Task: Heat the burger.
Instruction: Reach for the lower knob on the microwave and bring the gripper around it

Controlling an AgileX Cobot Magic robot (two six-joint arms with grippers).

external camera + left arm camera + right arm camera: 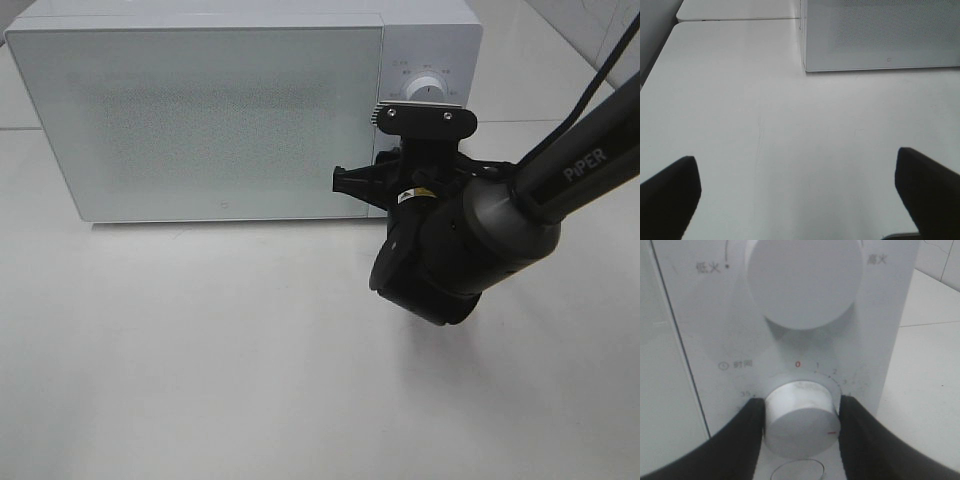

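The burger is out of view in every frame. A white microwave [200,120] stands at the back of the table with its frosted door closed. My right gripper [800,422] is at the control panel, shut on the lower timer knob [797,412], with one black finger [740,440] pressed to each side of it. The knob's red mark sits at its lower right, away from the 0 on the dial. In the high view the right arm [470,240] hides that knob. My left gripper [797,165] hangs open over bare table, holding nothing.
Above the timer sits the larger power knob [805,280], also visible in the high view [425,90]. The microwave's front corner [805,65] lies ahead of the left gripper. White table [200,350] spreads in front of the microwave.
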